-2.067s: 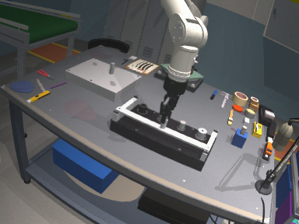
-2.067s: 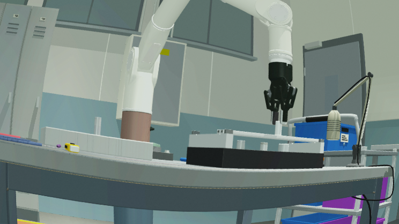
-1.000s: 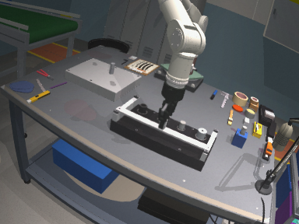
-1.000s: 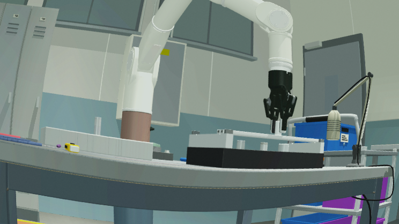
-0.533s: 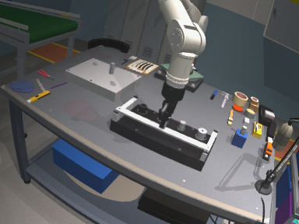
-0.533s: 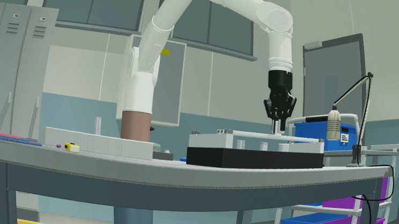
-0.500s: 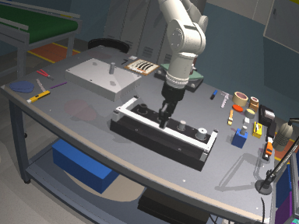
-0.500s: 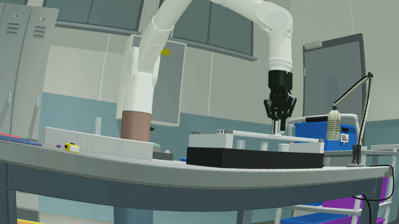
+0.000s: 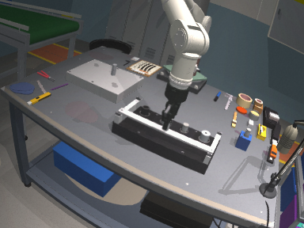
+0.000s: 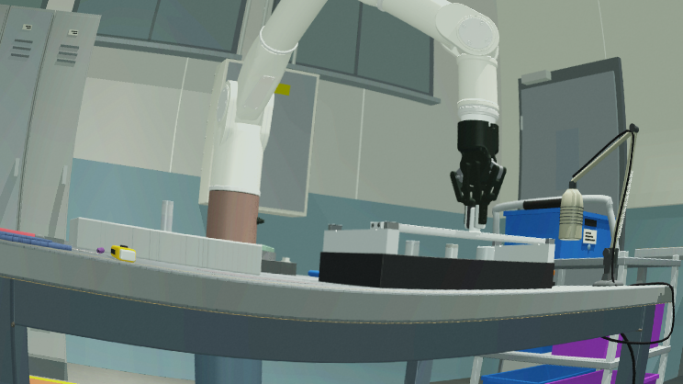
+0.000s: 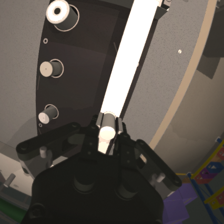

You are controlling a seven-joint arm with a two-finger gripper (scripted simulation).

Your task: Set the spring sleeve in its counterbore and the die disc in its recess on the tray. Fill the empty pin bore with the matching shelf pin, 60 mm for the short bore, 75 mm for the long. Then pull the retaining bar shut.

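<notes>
The black tray [image 9: 162, 138] lies in the middle of the table, with a white retaining bar [image 9: 166, 127] running along its near side. I grip the small knob [image 11: 106, 129] standing on that bar with my closed gripper [image 9: 166, 124], pointing straight down. The spring sleeve [image 9: 204, 135] stands at the tray's right end, and two pins [image 11: 48, 68] [image 11: 46, 115] stand upright in bores beside it. A dark round part [image 9: 143, 110] sits near the tray's left end.
A pale shelf block [image 9: 103, 77] with one upright pin [image 9: 113, 69] lies behind the tray on the left. Tape rolls [image 9: 244, 99] and a blue box [image 9: 243, 139] crowd the right side. A desk lamp [image 9: 288, 139] stands at the right corner.
</notes>
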